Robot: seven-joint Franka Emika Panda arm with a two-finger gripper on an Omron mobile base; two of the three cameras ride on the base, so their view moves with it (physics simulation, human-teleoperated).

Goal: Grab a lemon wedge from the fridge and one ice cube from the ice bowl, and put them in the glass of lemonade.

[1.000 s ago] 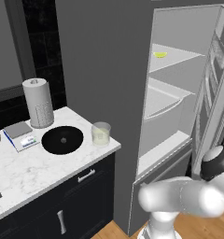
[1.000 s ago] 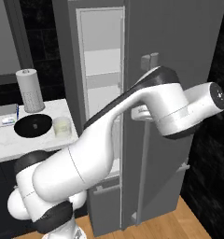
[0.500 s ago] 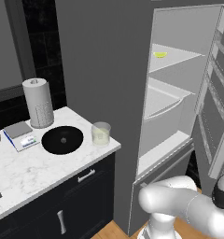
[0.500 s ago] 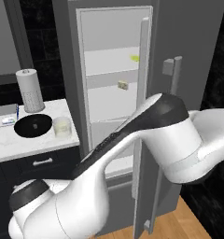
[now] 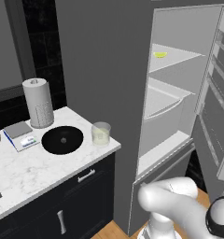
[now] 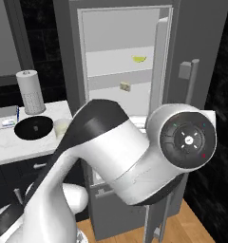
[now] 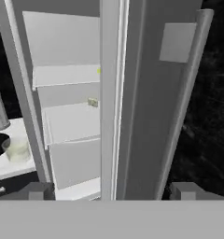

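Lemon wedge (image 6: 139, 59) on upper fridge (image 6: 118, 71) shelf, tool (image 7: 110, 190) well apart, open

Flat, even rendered lighting, no clear source to be made out. The fridge (image 5: 179, 93) interior is lit pale, the wall behind the counter (image 5: 34, 172) kept near black. Shadows are soft, glare isn't seen. Hand view is rendered softer, slightly blurred overall.

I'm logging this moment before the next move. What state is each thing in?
fridge: door swung open, shelves exposed
lemon wedge: lying on the upper fridge shelf
glass of lemonade: upright on the counter, partly filled
ice bowl: on the counter beside the glass
gripper: open, holding nothing
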